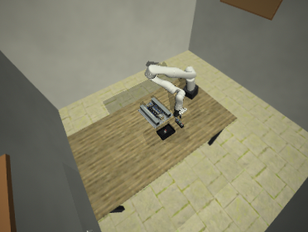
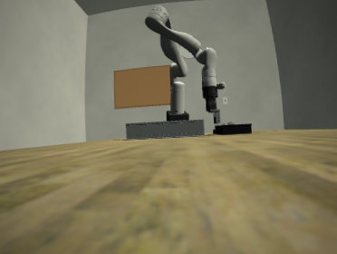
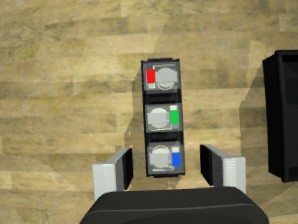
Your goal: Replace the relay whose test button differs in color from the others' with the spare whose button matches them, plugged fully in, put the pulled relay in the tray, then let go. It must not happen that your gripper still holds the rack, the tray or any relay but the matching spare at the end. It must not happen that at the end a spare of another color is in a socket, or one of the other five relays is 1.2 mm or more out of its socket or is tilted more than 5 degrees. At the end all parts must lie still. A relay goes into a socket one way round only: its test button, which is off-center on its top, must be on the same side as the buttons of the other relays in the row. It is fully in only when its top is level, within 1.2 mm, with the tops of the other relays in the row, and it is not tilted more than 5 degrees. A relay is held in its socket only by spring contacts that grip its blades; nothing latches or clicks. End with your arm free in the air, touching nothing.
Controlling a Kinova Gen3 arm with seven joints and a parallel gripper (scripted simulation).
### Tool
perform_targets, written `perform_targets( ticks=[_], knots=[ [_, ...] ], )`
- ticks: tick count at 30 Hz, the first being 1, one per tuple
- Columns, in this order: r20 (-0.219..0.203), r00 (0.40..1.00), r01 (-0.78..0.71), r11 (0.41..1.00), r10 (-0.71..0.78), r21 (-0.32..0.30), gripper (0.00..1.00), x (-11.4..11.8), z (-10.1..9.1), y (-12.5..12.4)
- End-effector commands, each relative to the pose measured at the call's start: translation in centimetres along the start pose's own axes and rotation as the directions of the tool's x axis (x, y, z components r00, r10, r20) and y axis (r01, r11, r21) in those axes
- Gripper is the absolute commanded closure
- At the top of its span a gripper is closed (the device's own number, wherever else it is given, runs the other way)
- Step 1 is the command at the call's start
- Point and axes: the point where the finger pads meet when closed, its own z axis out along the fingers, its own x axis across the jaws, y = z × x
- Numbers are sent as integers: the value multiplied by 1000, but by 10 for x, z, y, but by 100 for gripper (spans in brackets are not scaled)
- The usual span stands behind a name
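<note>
The gripper (image 3: 172,167) hangs over a holder of three spare relays (image 3: 162,117) standing on the desk (image 3: 60,100) near its far right corner, close to the arm's base. The jaws stand wide and hold nothing; one finger (image 3: 116,170) lies to each side of the nearest spare, the blue-button relay (image 3: 162,156), with a gap on both sides. The green-button relay (image 3: 162,118) sits in the middle and the red-button relay (image 3: 161,76) at the far end, its button on the opposite side from the other two.

The jaws straddle the spare's flanks, presumably so that closing grips it squarely and leaves the button visible for orientation.

The black tray (image 3: 282,115) lies just beside the holder, away from the desk's right edge; the top view shows a small part with red on it inside, probably the pulled relay, though it is too small to confirm. The grey socket block (image 1: 154,111) sits further along the far edge, its row of buttons unreadable at this range.
</note>
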Motion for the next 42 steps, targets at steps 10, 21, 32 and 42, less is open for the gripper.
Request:
perform_targets(
  ticks=[10,21,32,42],
  knots=[
    [1,1000,0,1000,0,0,0,-1,6,0],
    [0,1000,0,1000,0,0,0,0,10,0],
    [-1,1000,0,1000,0,0,0,1,15,1],
    [0,1000,0,1000,0,0,0,1,20,0]
  ],
)
